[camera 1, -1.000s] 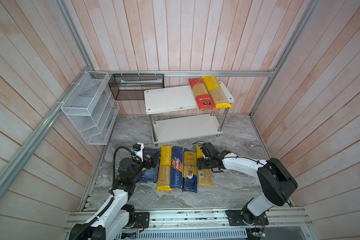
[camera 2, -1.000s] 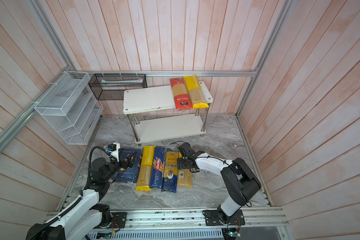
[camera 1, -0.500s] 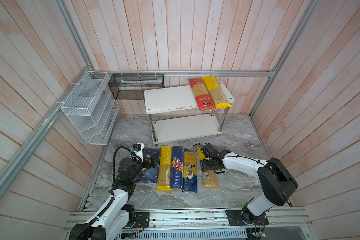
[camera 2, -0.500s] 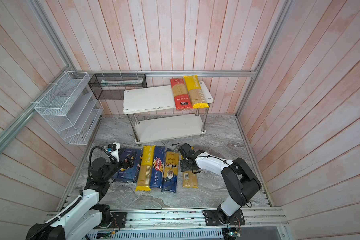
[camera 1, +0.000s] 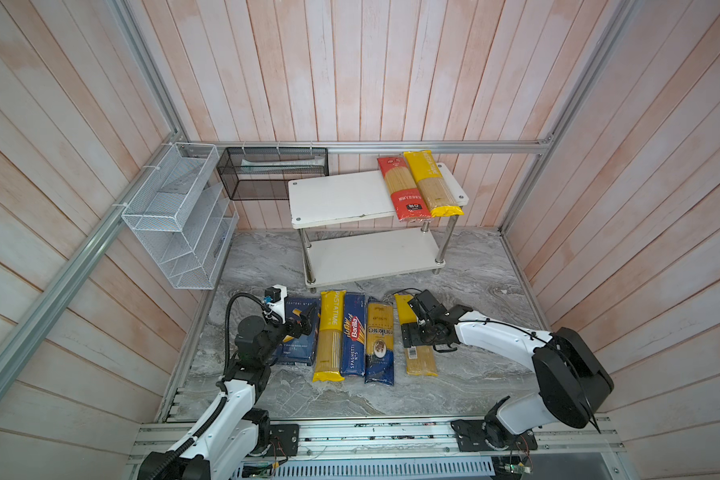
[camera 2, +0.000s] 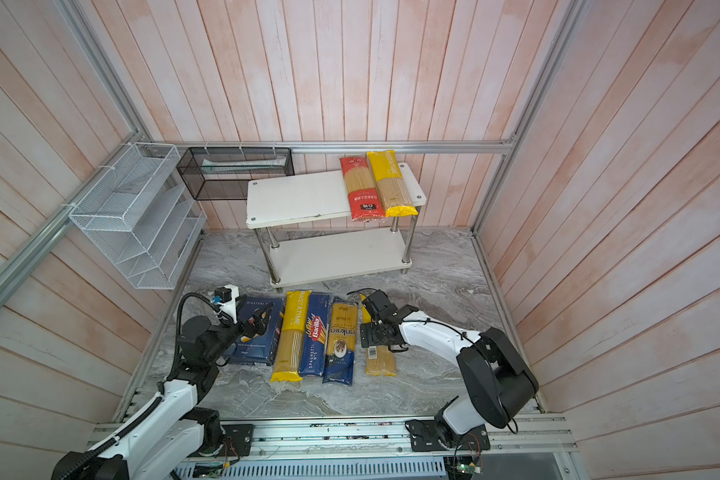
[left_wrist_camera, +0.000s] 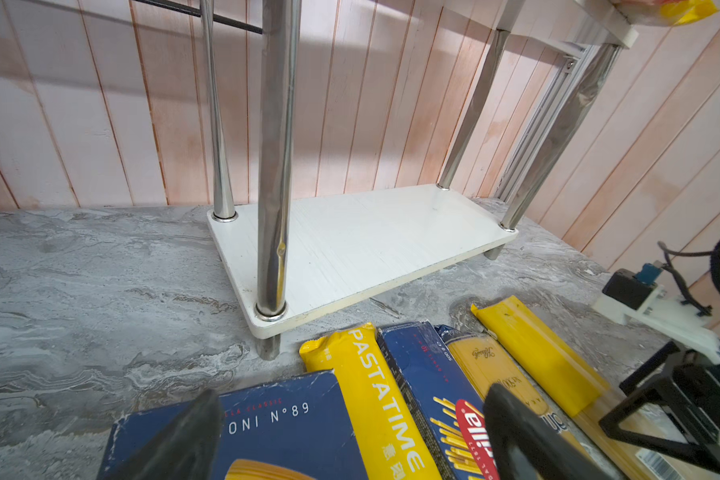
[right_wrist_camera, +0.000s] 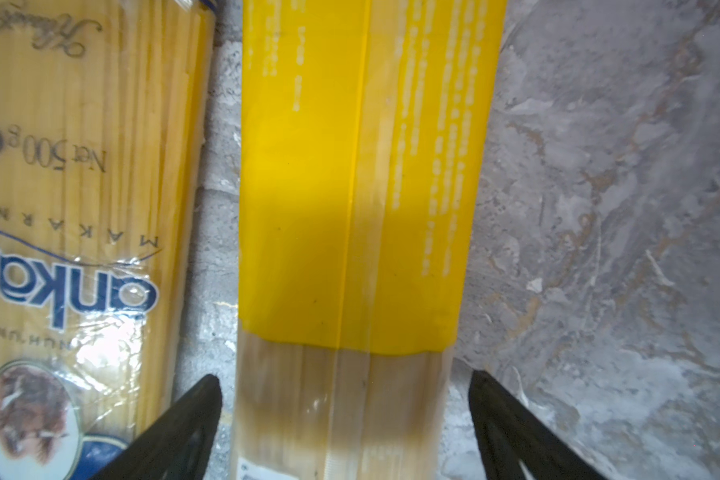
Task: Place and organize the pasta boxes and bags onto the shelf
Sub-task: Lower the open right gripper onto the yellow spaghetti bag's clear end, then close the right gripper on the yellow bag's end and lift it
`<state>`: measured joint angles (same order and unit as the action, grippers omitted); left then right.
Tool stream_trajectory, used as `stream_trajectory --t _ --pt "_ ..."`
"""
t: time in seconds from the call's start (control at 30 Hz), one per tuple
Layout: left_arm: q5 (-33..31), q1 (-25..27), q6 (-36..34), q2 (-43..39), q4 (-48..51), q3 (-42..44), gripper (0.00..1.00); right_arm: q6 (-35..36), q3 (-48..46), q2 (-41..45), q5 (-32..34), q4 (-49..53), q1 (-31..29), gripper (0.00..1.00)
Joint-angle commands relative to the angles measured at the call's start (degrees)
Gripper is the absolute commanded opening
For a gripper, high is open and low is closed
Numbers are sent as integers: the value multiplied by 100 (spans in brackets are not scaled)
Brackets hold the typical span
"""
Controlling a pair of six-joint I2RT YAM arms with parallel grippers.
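**Both top views:** one stereo head set high above the front rail (camera 1: 371, 432). It faces steeply down toward the back wall (camera 1: 350, 83), far enough off to hold the shelf (camera 1: 350, 199), the floor (camera 1: 474, 282) and the row of packs (camera 1: 329, 332). The two views share nearly the whole scene, shifted slightly sideways.

**Left wrist view:** low over the floor and close, facing the shelf's lower board across the pack ends nearest it.

**Right wrist view:** facing straight down, very close, filled by a yellow bag (right_wrist_camera: 350, 187) beside the ankara bag (right_wrist_camera: 80, 166).

All views share these two bags.
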<state>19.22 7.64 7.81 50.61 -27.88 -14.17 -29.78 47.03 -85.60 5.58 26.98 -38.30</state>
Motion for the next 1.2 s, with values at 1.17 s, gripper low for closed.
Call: stream_trajectory --t 1.17 --pt "19 3 11 -131 -66 68 100 -97 -413 -382 12 -772 -65 75"
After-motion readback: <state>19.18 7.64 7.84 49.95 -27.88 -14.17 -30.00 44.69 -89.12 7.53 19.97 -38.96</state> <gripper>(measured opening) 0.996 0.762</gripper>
